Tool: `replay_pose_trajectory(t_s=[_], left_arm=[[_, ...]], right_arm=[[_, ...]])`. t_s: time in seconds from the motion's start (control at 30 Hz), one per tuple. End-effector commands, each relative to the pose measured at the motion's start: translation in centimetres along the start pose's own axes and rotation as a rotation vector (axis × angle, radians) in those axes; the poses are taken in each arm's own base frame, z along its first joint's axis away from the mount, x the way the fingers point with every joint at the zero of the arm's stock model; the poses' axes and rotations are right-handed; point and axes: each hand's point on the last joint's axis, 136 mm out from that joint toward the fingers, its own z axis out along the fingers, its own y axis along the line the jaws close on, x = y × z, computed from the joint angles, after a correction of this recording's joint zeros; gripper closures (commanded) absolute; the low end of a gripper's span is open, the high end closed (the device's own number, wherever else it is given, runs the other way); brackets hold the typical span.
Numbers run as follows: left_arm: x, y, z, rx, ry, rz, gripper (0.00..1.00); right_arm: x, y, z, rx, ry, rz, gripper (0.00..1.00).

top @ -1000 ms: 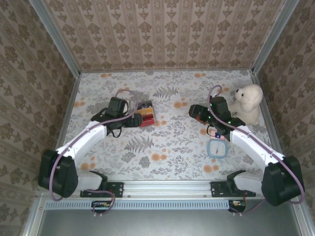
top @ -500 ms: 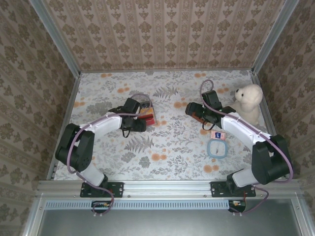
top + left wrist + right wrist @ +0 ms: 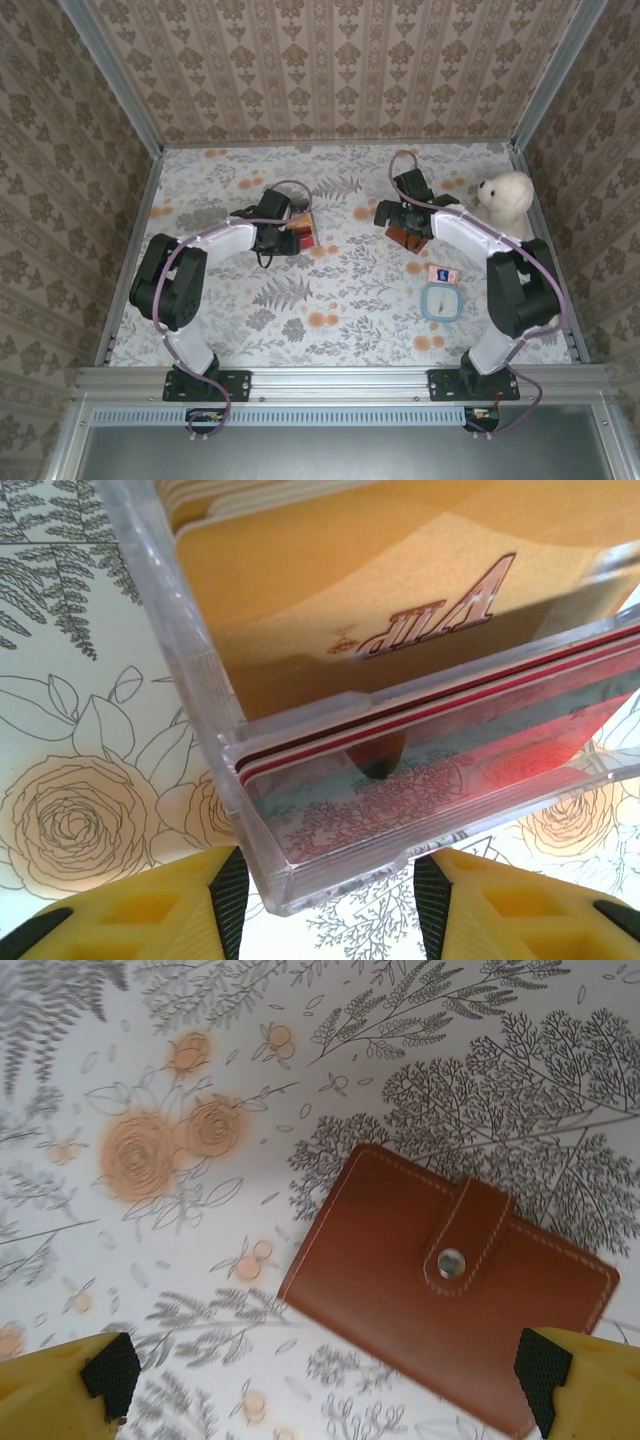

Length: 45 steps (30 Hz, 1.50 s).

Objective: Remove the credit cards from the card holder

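The left wrist view's top and right edges are cutting off the clear box (image 3: 300,820). From above, the right gripper (image 3: 398,224) is hiding most of the wallet (image 3: 410,240).

I work in a staged test cell, a lab rig dressed like a home; patterned wallpaper walls (image 3: 330,70) stand between bare aluminium frame posts (image 3: 108,75); a floral cloth covers the bench (image 3: 330,300); a metal rail (image 3: 340,380) carries my bolted arm bases (image 3: 205,382); a plush bear (image 3: 505,205) sits in one corner.
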Motion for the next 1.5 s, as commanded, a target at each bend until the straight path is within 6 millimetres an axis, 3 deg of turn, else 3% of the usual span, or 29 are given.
replay_pose_trajectory(t_s=[0.0, 0.2, 0.43, 0.6, 0.63, 0.8, 1.0, 1.1, 1.2, 1.33, 1.47], left_arm=[[-1.4, 0.2, 0.3, 0.000, -0.030, -0.044, 0.50], [-1.6, 0.0, -0.4, 0.018, -0.038, -0.046, 0.45], [-0.9, 0.0, -2.3, 0.064, -0.059, -0.081, 0.27], [-0.8, 0.0, -4.2, 0.086, -0.101, -0.114, 0.22], [-1.2, 0.9, -4.6, 0.077, -0.116, -0.142, 0.21], [-1.1, 2.0, -5.8, 0.061, -0.150, -0.181, 0.13], [-0.2, 2.6, -6.0, 0.058, -0.148, -0.207, 0.07], [0.1, 2.8, -6.2, 0.060, -0.149, -0.213, 0.00], [0.5, 2.8, -6.5, 0.075, -0.144, -0.228, 0.00], [1.2, 2.3, -6.8, 0.123, -0.139, -0.263, 0.00], [2.1, 1.2, -6.8, 0.207, -0.125, -0.321, 0.00]], right_arm=[[-0.9, -1.5, 1.7, 0.088, 0.028, -0.031, 0.00], [-1.5, -2.7, 4.7, 0.111, 0.098, 0.004, 0.00], [1.7, -2.3, 5.6, 0.034, 0.232, 0.028, 0.04], [4.3, -0.7, 4.3, -0.045, 0.283, 0.042, 0.09], [5.0, -0.2, 3.9, -0.063, 0.295, 0.040, 0.10], [7.8, 3.7, 2.4, -0.111, 0.304, -0.045, 0.18], [10.6, 8.4, 0.2, -0.205, 0.327, -0.085, 0.17], [10.8, 8.8, -0.5, -0.230, 0.338, -0.083, 0.12], [11.8, 8.3, -0.6, -0.217, 0.382, -0.100, 0.06], [14.0, 7.3, -0.8, -0.206, 0.453, -0.099, 0.08], [16.3, 8.1, -2.2, -0.247, 0.508, -0.085, 0.10]])
